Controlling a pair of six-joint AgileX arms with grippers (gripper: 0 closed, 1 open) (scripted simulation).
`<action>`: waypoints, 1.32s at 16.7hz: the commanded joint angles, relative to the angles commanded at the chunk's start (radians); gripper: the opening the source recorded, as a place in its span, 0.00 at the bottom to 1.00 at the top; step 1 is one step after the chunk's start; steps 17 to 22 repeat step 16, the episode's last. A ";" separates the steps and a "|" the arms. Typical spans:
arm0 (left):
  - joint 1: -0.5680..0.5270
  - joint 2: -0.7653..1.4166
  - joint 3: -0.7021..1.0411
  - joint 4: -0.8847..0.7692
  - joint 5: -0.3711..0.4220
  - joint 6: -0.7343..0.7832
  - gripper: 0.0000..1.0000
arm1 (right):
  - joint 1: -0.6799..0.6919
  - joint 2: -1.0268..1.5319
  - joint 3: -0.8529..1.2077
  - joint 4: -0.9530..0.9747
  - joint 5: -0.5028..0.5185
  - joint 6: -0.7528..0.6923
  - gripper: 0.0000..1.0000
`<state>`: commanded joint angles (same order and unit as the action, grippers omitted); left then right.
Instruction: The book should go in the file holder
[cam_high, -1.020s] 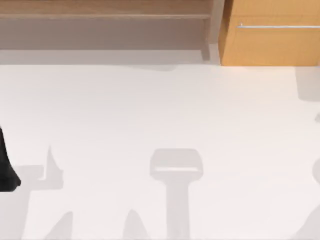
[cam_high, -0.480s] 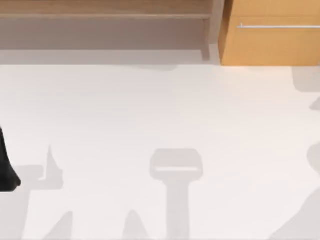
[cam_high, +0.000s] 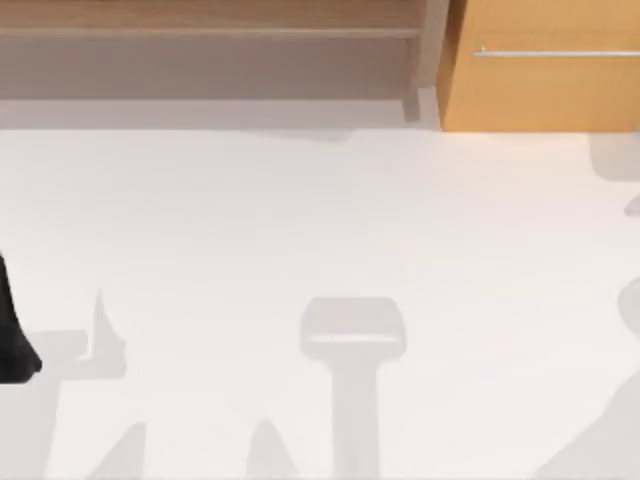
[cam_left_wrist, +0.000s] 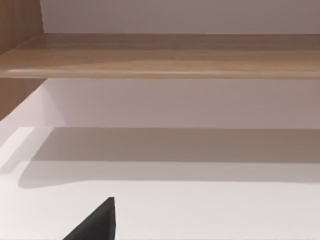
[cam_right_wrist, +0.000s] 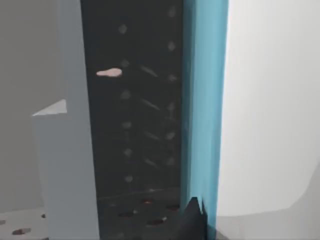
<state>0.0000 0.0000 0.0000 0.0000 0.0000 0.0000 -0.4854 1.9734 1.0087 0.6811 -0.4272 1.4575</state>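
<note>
Shifted since a second ago are the grey shadows (cam_high: 600, 440) at the bench's (cam_high: 300, 220) right edge: the small one has crept toward the back and the large one in the near corner has spread. At the left edge, the dark left arm (cam_high: 12, 330) is seen parked where it was. A black tip of the left end effector (cam_left_wrist: 95, 225) is seen over the white bench, facing a wooden shelf (cam_left_wrist: 165, 55); whether it is apart or together cannot be told. At the back right, a wooden cabinet (cam_high: 540, 80) is seen. By the right wrist camera, the book (cam_right_wrist: 205, 100) is shown upright, its blue cover against the dark perforated wall of the file holder (cam_right_wrist: 135, 125). A dark tip of the right end effector (cam_right_wrist: 192, 220) is seen at the book's edge; its state cannot be told.
</note>
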 joint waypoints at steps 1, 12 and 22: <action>0.000 0.000 0.000 0.000 0.000 0.000 1.00 | 0.000 0.000 0.000 0.000 0.000 0.000 0.30; 0.000 0.000 0.000 0.000 0.000 0.000 1.00 | 0.000 0.000 0.000 0.000 0.000 0.000 1.00; 0.000 0.000 0.000 0.000 0.000 0.000 1.00 | 0.000 0.000 0.000 0.000 0.000 0.000 1.00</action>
